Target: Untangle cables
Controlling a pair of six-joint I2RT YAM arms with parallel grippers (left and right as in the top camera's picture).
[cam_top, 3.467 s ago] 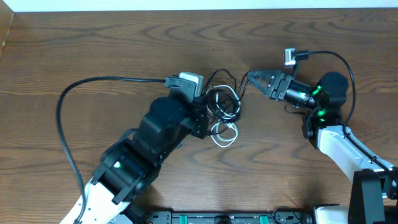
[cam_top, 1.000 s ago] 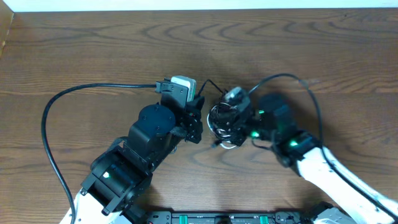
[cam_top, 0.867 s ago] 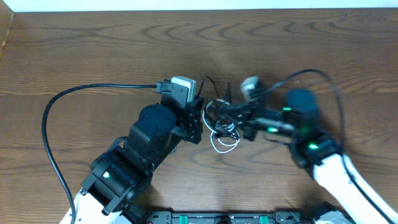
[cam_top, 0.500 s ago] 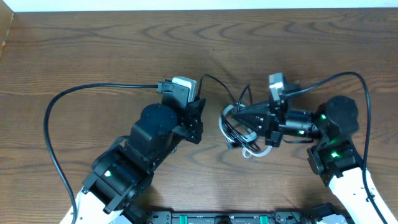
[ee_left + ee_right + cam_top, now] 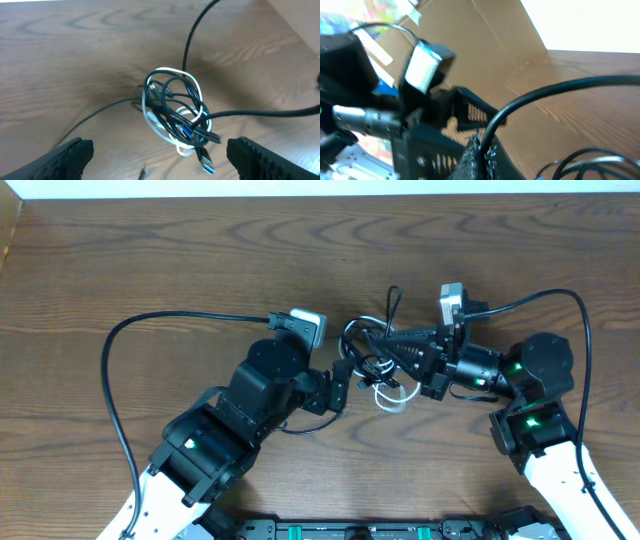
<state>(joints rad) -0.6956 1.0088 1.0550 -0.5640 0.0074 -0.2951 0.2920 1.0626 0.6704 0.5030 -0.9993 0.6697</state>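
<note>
No text, brand, number or sign was legible in any view. The cables (image 5: 175, 115) and their plugs carried no readable marking. The white block (image 5: 422, 62) on the far arm, left in the right wrist view, was too blurred to read.

Black cables (image 5: 167, 111), white cable (image 5: 172, 73), blue plug (image 5: 186, 131); brown wood-grain table (image 5: 75, 55).
</note>
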